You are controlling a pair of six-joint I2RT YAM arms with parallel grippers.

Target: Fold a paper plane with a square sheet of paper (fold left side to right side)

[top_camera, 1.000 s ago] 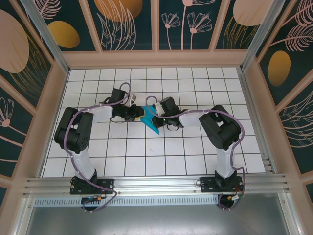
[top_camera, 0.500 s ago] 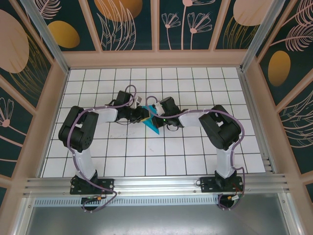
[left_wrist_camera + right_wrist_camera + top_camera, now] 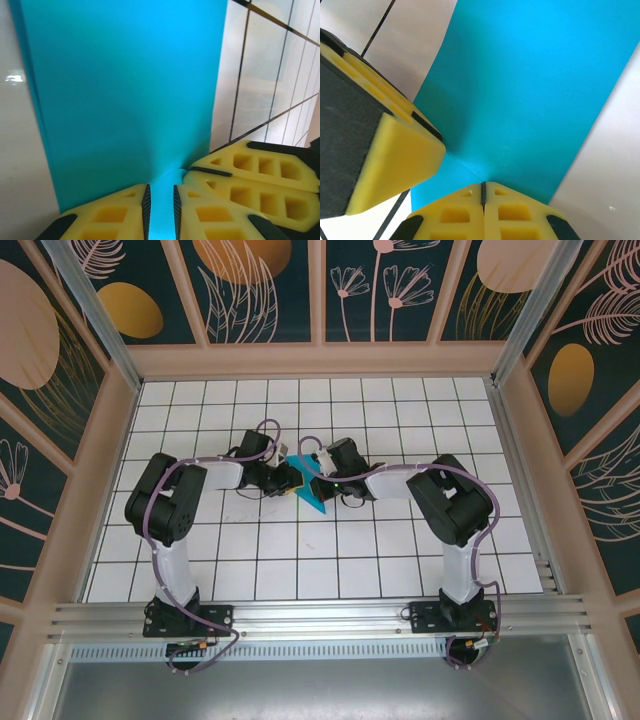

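The square sheet of paper [image 3: 312, 495] is teal and lies part-folded, as a pointed shape, on the white tiles mid-table. My left gripper [image 3: 287, 478] comes at its left edge. In the left wrist view its yellow fingers [image 3: 120, 210] stand a narrow gap apart at the left gripper [image 3: 161, 195], with teal paper [image 3: 130, 90] showing through the gap beneath them. My right gripper [image 3: 318, 473] meets the sheet from the right. Its jaws are shut tight at the right gripper [image 3: 483, 184], tips against the paper [image 3: 530, 90] where a crease ends. The left gripper's finger [image 3: 395, 150] sits just beside it.
The white gridded table [image 3: 400, 550] spreads out all round the paper. Patterned walls with wooden posts [image 3: 120, 390] close in the left, back and right sides. A metal rail [image 3: 320, 618] carrying both arm bases runs along the near edge.
My left arm has swung right, bringing its gripper onto the paper's left edge beside the right gripper, and its jaws have narrowed slightly. The right arm has stayed still.
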